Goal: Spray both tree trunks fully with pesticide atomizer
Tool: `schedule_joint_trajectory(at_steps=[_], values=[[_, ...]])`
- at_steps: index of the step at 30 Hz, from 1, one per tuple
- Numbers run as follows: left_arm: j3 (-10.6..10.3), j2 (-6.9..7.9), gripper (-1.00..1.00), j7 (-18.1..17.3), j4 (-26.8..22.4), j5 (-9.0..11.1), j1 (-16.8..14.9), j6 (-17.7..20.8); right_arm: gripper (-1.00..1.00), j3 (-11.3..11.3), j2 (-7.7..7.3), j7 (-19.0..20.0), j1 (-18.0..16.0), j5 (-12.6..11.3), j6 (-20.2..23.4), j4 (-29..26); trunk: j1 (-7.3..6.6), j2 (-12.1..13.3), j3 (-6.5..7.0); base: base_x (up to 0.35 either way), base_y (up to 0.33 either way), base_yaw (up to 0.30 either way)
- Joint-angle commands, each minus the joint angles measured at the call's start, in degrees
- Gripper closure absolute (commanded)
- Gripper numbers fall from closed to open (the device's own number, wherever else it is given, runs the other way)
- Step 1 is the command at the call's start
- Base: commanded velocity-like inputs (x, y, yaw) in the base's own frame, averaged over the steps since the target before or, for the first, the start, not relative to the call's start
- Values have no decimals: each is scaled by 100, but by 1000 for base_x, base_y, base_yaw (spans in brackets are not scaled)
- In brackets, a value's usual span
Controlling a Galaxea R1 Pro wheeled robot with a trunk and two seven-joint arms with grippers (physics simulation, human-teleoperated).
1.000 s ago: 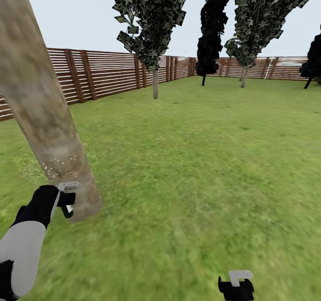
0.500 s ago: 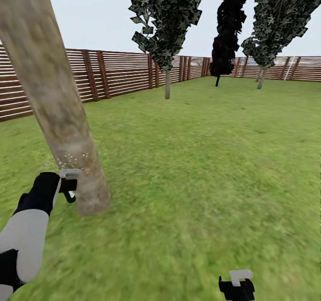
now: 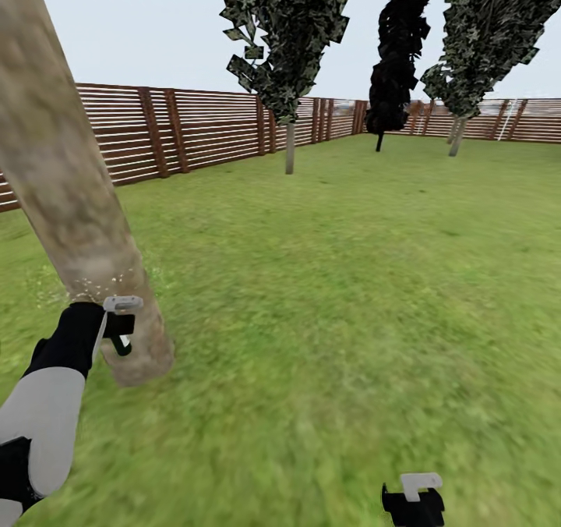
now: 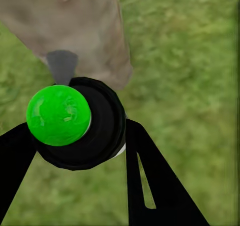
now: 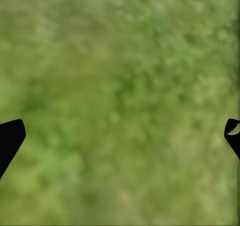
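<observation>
Lawn [image 3: 351, 293] uneven green, ringed by slat fence [image 3: 195, 125] at 11–1 o'clock. Atomizer [image 4: 80, 123] is clamped in left gripper [image 3: 117, 332], nozzle just beside tree trunk [image 3: 70, 192] at 9 o'clock. Right gripper [image 5: 120, 131] is spread wide, nothing held, above grass.

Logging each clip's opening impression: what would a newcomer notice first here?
The thick mottled trunk leaning across the head view's left, with pale specks low on its bark. Just beside it the left claw holds the spray bottle, whose bright green ball stands out in the left wrist view. Beyond lie lawn and a slatted fence.
</observation>
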Motion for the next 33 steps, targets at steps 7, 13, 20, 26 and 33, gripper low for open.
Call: schedule_joint_trajectory(at_steps=[7,13,20,26,33], values=[[34,16,100,-56,0,-54,-5,10,-100,-43,6,-20,-5,60,-23,11,0,-2,-5,138,-266,240],[30,12,100,-56,0,-53,-3,10,-100,-43,-1,-20,-5,60,-23,11,0,-2,-5,141,-265,182],[25,17,100,-56,1,-60,3,10,-100,-43,-9,-20,-5,60,-23,11,0,-2,-5,101,-261,2],[33,20,100,-55,1,-60,3,10,-100,-43,-4,-20,-5,60,-23,11,0,-2,-5,4,-269,0],[77,58,100,-50,1,-60,3,10,-100,-43,0,-20,-5,60,-23,11,0,-2,-5,45,-268,164]])
